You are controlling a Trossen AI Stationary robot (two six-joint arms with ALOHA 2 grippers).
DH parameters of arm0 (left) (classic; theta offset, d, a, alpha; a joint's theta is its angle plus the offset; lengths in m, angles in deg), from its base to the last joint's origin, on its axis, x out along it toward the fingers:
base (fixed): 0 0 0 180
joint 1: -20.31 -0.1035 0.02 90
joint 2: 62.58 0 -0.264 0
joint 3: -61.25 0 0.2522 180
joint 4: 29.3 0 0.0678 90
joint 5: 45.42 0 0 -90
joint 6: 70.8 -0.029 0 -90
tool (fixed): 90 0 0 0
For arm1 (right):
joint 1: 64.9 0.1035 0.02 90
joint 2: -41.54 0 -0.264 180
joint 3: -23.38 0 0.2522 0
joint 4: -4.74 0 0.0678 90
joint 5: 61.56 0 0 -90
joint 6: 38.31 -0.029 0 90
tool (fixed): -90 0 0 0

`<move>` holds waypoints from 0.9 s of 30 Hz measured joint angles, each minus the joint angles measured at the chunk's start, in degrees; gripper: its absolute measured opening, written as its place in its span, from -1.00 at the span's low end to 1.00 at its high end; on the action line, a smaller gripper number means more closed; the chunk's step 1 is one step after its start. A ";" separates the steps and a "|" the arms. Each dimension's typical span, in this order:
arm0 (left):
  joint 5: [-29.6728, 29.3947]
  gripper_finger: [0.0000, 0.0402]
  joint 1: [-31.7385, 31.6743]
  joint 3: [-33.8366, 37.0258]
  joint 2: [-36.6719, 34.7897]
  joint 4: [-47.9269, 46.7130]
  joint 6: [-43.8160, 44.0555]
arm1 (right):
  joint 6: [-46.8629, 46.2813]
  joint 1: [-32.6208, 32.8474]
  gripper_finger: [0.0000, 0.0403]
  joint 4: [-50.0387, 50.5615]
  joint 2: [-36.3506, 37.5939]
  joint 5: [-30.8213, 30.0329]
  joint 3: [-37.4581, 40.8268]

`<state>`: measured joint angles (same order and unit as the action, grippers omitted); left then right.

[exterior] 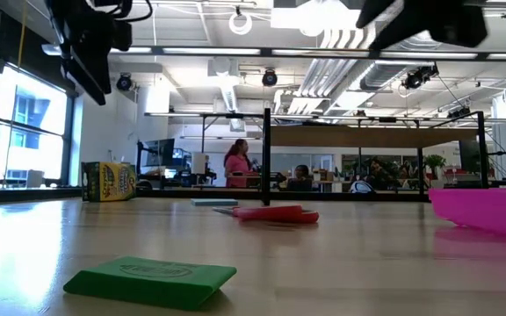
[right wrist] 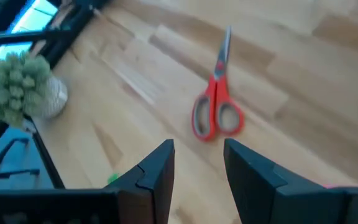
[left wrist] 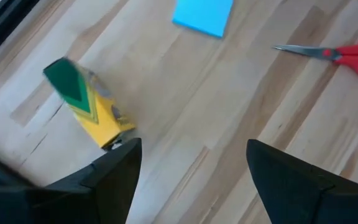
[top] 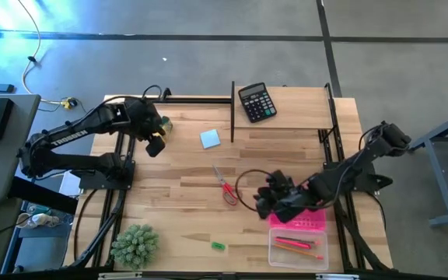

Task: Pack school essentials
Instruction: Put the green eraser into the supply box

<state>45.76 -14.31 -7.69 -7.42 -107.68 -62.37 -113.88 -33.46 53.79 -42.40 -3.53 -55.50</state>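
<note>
A red-handled scissors (top: 225, 187) lies flat mid-table, and a light-blue notepad (top: 210, 138) lies beyond it. A yellow-green box (top: 164, 123) stands at the far left, and a green eraser (top: 218, 246) lies near the front edge. A pink-lidded clear case (top: 298, 237) at the front right holds orange pencils and a red pen. My left gripper (left wrist: 194, 146) hangs open in the air beside the box (left wrist: 89, 109), with nothing between its fingers. My right gripper (right wrist: 199, 146) is open and empty, slanting down above the table short of the scissors (right wrist: 216, 106).
A black calculator (top: 257, 102) lies at the far edge, right of a thin black upright bar (top: 232, 109). A green spiky plant (top: 135, 245) stands at the front left corner. Bare wood lies between the scissors and the eraser. People sit in the room beyond the table.
</note>
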 joint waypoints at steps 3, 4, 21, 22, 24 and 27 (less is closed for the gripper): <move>0.94 0.39 -0.34 0.00 0.00 1.14 -1.95 | 3.70 -2.22 -0.35 0.03 0.00 -0.04 -2.07; 1.03 0.39 -0.35 0.00 0.00 1.91 -2.56 | 5.02 -2.98 -0.35 0.02 0.00 -0.07 -2.77; 5.94 0.39 -0.12 -0.02 -0.02 6.47 -7.08 | 24.20 -10.99 -0.35 2.41 -2.98 1.07 -17.47; 5.94 0.39 -0.12 -0.02 -0.02 6.46 -7.14 | 24.73 -11.30 -0.35 3.49 -3.90 1.18 -18.99; 5.93 0.39 -0.12 -0.02 -0.02 6.40 -7.12 | 25.12 -11.94 -0.35 6.27 -5.88 1.22 -21.99; 5.93 0.39 -0.12 -0.02 -0.04 6.02 -7.12 | 25.16 -12.74 -0.35 11.69 -8.74 2.36 -25.96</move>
<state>51.69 -14.43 -7.71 -7.47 -101.66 -69.50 -88.72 -46.20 65.48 -51.15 -1.16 -81.46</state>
